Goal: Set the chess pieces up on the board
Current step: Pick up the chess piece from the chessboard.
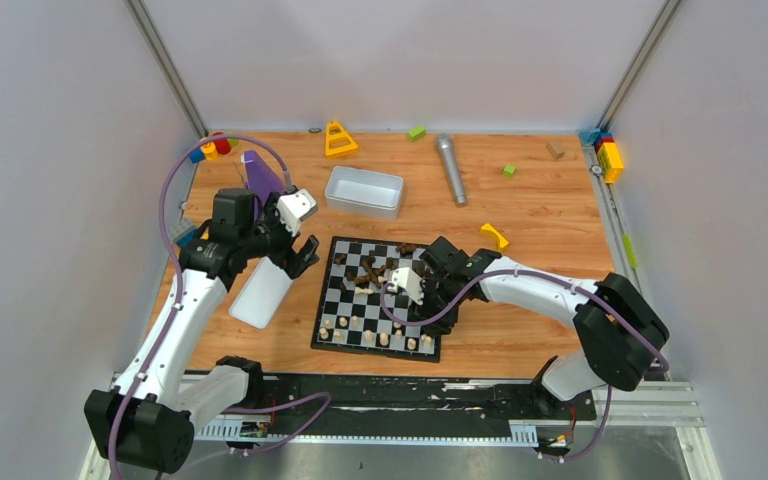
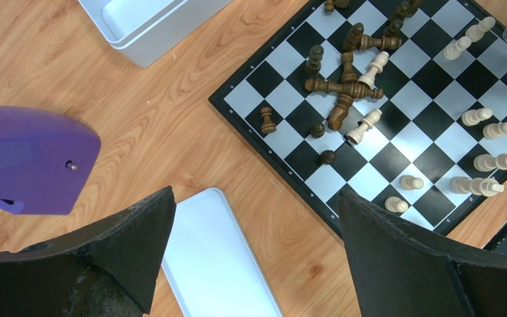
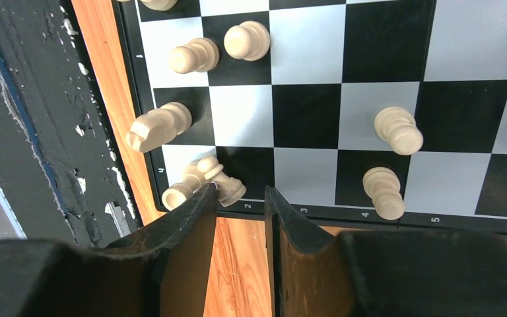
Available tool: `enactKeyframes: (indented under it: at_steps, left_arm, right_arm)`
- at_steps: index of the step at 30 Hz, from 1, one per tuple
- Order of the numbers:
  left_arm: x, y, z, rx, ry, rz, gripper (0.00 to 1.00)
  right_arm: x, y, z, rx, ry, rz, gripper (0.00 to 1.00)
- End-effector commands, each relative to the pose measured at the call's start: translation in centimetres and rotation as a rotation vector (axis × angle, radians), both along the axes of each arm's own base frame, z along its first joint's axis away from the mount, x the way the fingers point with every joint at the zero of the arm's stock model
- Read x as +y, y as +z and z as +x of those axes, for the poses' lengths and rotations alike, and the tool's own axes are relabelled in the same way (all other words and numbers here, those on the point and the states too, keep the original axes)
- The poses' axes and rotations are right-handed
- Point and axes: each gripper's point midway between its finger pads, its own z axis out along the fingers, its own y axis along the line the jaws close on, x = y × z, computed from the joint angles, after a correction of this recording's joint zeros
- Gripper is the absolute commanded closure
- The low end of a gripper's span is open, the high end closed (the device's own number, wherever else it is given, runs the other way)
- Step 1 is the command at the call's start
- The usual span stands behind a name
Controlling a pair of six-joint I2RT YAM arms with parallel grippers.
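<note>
My left pincer [image 2: 256, 193] is hanging wide apart over the white lid [image 2: 218, 264] on the tabletop [image 2: 138, 125]. The board [image 1: 355, 300] is lying at its three o'clock, with dark chess pieces [image 2: 343, 92] heaped toward twelve. My right pincer [image 3: 243, 193] is hovering narrowly apart, gripping nothing, at the board's three o'clock edge, one finger just beside a toppled pale piece [image 3: 201, 178].

The board [image 1: 352, 300] is a flat black-and-white checkered square with a thin black rim. It lies a little turned, close to the near edge of the bench [image 1: 530, 335]. Most dark brown pieces [image 2: 340, 86] are tipped over in a messy pile by its far edge. The pale pieces [image 3: 396, 129] sit along its near edge, and two lie in the pile.
</note>
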Motion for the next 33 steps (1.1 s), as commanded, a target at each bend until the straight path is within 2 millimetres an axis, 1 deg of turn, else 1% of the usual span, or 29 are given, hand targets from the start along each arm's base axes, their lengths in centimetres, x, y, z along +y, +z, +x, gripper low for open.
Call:
enactKeyframes:
  at_steps: [1,12,16,21,28,33]
  left_arm:
    - [0.0,0.6,-0.1,-0.026,-0.012,-0.007,0.00]
    - [0.1,0.6,-0.1,-0.026,-0.010,-0.005,0.00]
    - [0.1,0.6,-0.1,-0.027,-0.011,-0.001,0.00]
    - [0.1,0.7,-0.1,-0.030,-0.011,0.001,0.00]
    - [-0.3,0.4,-0.2,-0.009,-0.022,-0.024,0.00]
    - [-1.7,-0.1,-0.5,0.026,-0.066,-0.095,0.00]
  right_arm:
    - [0.3,-0.4,0.2,-0.027,0.012,0.002,0.67]
    - [0.8,-0.8,0.1,-0.045,0.033,-0.016,0.69]
    - [0.7,-1.1,0.2,-0.050,0.033,-0.030,0.74]
    - [0.8,-0.9,0.5,-0.065,0.026,-0.032,0.81]
    - [1.7,0.5,1.6,-0.102,0.010,-0.002,0.89]
    - [2.6,2.0,2.3,-0.107,-0.006,0.048,0.92]
